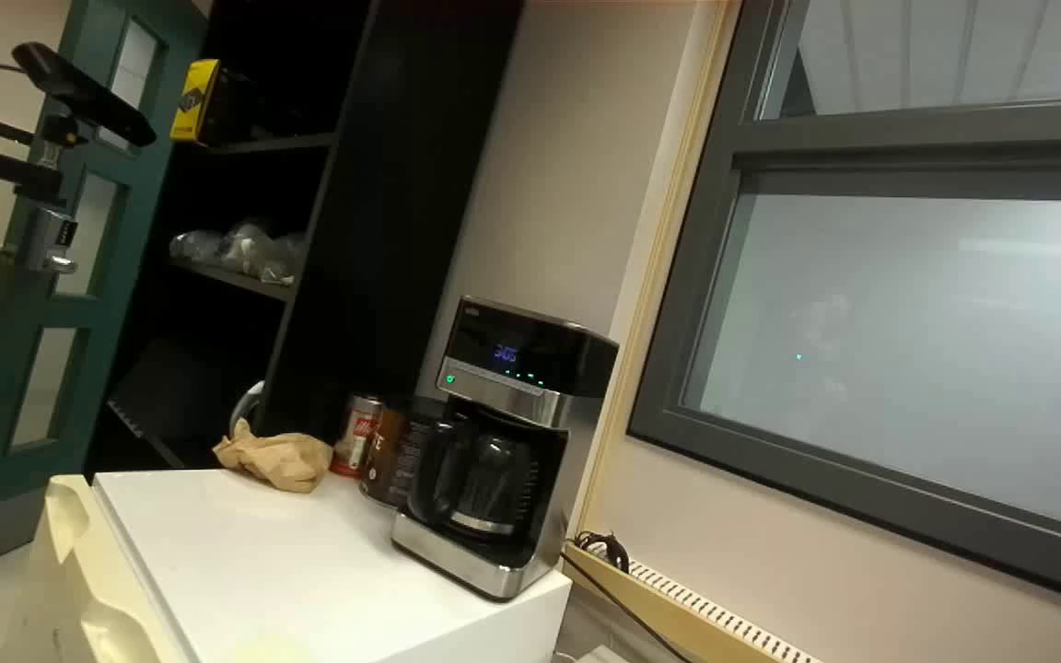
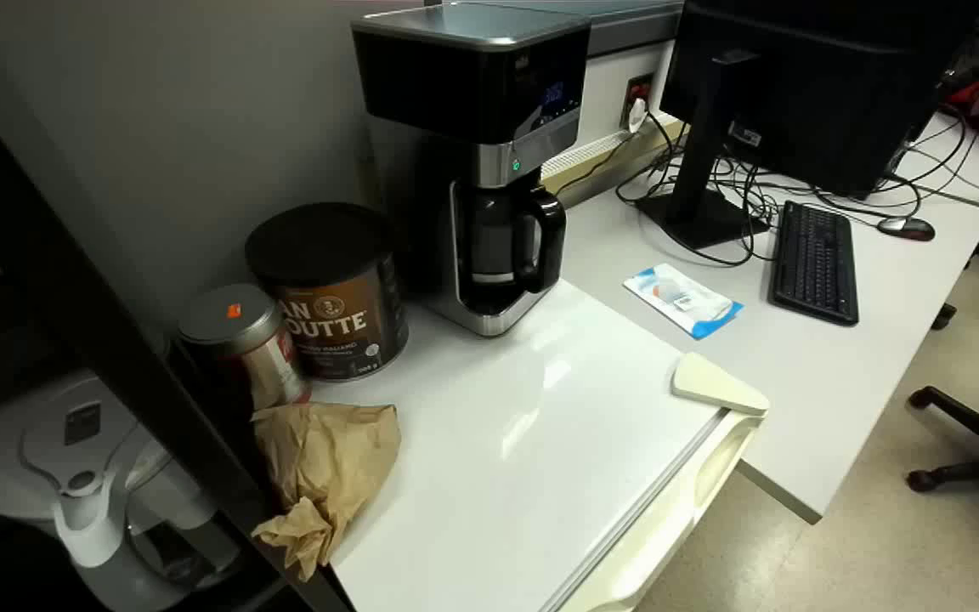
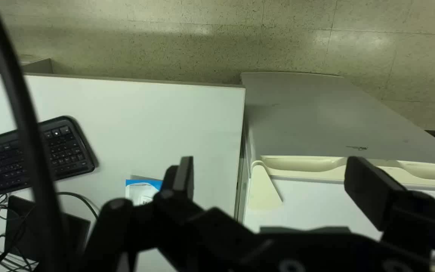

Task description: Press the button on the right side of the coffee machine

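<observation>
The coffee machine (image 1: 530, 354) is black with a silver control band (image 1: 484, 387) and a dark glass carafe (image 1: 494, 465). It stands upright on the white cabinet top. It also shows in an exterior view (image 2: 472, 81), with its carafe handle facing outward. Its display is lit blue. A green light glows at one end of the band and a row of small green lights sits above it. Single buttons are too small to tell. My gripper (image 3: 270, 177) is open and empty in the wrist view, high over the cabinet edge and desk. It is out of both exterior views, and the machine is out of the wrist view.
A brown coffee tin (image 2: 332, 319) and a small reddish can (image 2: 243, 340) stand beside the machine, with a crumpled paper bag (image 2: 332, 476). The white cabinet (image 2: 489, 476) has a cream wedge (image 3: 264, 189) at its corner. The desk holds a monitor (image 2: 795, 93), keyboard (image 2: 814, 259) and packet (image 2: 683, 299).
</observation>
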`<state>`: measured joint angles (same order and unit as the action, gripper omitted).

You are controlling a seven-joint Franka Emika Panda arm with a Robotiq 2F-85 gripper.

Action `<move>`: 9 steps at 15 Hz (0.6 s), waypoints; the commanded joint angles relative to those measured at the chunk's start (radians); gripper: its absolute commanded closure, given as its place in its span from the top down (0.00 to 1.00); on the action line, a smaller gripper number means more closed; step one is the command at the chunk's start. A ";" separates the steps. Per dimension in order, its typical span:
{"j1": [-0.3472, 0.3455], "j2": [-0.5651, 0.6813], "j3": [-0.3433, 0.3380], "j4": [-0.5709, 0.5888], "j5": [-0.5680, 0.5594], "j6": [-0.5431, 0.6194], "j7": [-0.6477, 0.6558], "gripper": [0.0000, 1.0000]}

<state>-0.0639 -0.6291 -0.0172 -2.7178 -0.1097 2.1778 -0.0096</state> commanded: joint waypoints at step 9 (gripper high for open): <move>0.005 0.016 0.008 0.013 -0.013 0.006 0.000 1.00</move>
<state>-0.0632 -0.6291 -0.0172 -2.7178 -0.1097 2.1779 -0.0097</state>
